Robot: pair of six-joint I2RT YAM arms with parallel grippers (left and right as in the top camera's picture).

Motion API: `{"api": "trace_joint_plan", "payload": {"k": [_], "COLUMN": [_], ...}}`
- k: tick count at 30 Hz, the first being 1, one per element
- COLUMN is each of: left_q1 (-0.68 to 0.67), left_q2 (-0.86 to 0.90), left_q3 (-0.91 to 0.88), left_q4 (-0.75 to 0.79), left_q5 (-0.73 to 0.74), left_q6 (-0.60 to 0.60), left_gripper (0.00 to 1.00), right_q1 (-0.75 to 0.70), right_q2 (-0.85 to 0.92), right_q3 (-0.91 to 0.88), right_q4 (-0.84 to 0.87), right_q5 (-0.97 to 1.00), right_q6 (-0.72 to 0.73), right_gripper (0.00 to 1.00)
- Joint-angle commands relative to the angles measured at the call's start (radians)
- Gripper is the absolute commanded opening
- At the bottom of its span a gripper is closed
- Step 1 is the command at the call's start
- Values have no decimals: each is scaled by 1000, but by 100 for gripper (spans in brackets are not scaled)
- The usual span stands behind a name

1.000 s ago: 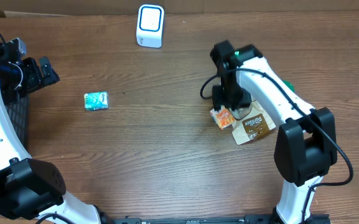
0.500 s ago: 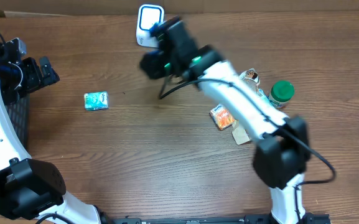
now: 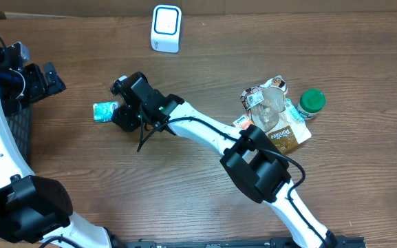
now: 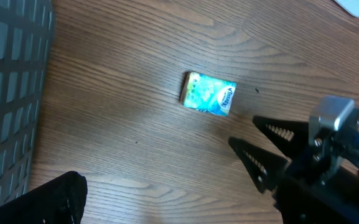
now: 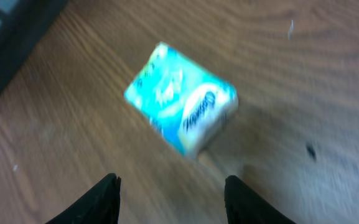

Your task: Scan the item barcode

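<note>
The right arm (image 3: 198,127) has left the pile at the right of the tabletop (image 3: 184,193), where its gripper stood over the brown pouch (image 3: 287,136) a second ago. It swung past the white scanner (image 3: 166,27) and now reaches far left. The right gripper (image 4: 242,130), jaws apart and empty, now sits just beside the teal packet (image 3: 106,111). The green-lidded jar (image 3: 312,102), previously hidden under the arm, is exposed.

Left arm (image 3: 2,148) and right arm (image 3: 198,128): white shells, black joints, black cables; right claw (image 4: 242,129), serrated black fingers (image 4: 279,130).
</note>
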Motion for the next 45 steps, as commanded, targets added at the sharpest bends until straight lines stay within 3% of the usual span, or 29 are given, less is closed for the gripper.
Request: {"api": "trace_joint_plan", "payload": {"k": [1,9,18,28,37,42,44,45], "left_q1": [-8,-8,-8,-8,-8,-8,-8,-8], "left_q2": [-3,-3,-3,-3,-3,-3,-3,-3], "left_q3": [3,3,3,3,3,3,3,3], "left_q4": [1,1,1,1,1,1,1,1], "left_q5": [11,11,11,11,11,11,11,11], "left_q6": [19,19,19,19,19,19,19,19], "left_gripper": [100,100,100,100,100,99,100,100], "right_q1": [-8,6,43,46,64,68,68,68], "right_q2": [40,69,135,137,138,138,137,135], "right_q3": [30,30,30,28,27,27,27,29], "right_q4": [49,238,347,323,270,216,180,165], "right_q5": [-13,56,215,326,294,178,149,150], "right_q6": [-7,14,73,100,125,125,124,124], "right_gripper": [50,42,41,37,34,20,6,4]}}
